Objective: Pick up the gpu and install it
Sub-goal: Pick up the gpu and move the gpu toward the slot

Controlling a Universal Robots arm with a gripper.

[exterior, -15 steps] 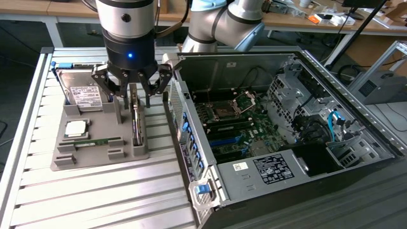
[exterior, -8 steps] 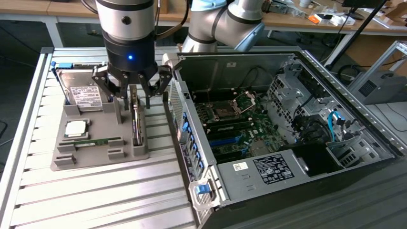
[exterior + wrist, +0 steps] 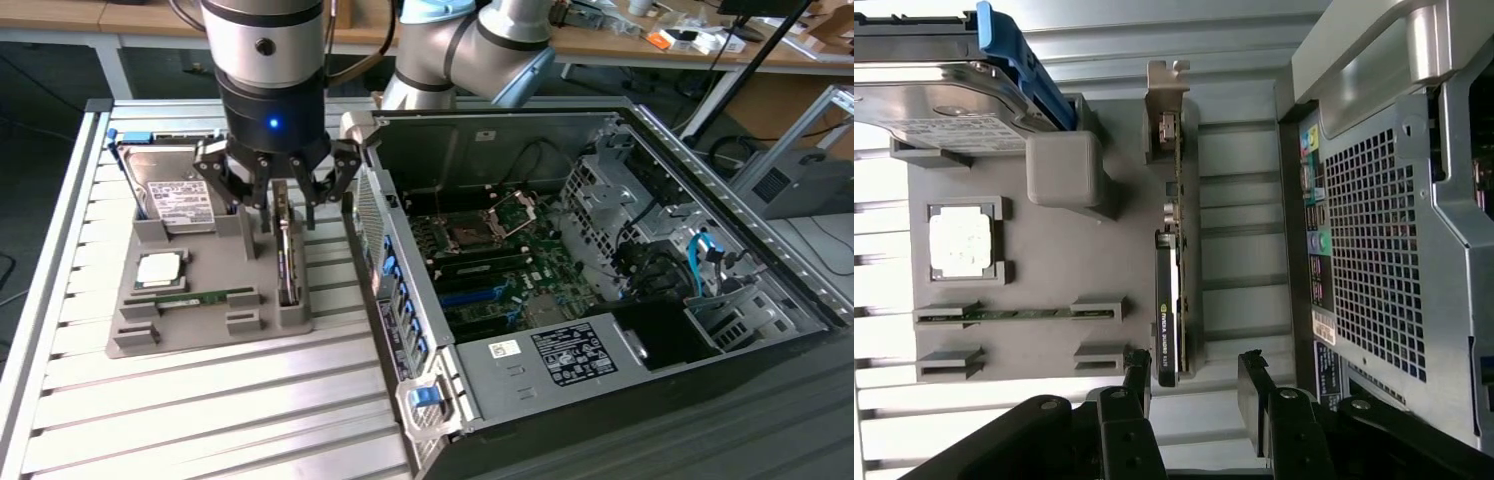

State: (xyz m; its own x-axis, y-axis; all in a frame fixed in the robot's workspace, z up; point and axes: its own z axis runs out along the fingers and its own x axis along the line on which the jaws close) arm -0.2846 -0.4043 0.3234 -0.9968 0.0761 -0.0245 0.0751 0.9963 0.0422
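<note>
The gpu (image 3: 287,258) stands on its long edge in a slot of the gray holder tray (image 3: 200,335). It's thin, w/ a green board edge, a black cooler side w/ white lettering and a silver end bracket (image 3: 1164,110) at the end away from the fingers. The arm comes straight down over the tray, wrist vertical (blue light lit on its body). The gripper (image 3: 280,205) is spread wide, nothing gripped; in the wrist view its black fingers (image 3: 1139,370) sit either side of the card's near end, gaps showing on both sides. Also on the tray: HDD (image 3: 180,195) w/ white label, a square CPU chip (image 3: 160,268) and a RAM stick (image 3: 200,297). The open PC case (image 3: 454,150) is just beside the tray, to the exterior view's right, mobo (image 3: 494,260) exposed, its rear wall close to the card. All of it sits on a slatted metal table (image 3: 200,420).
</note>
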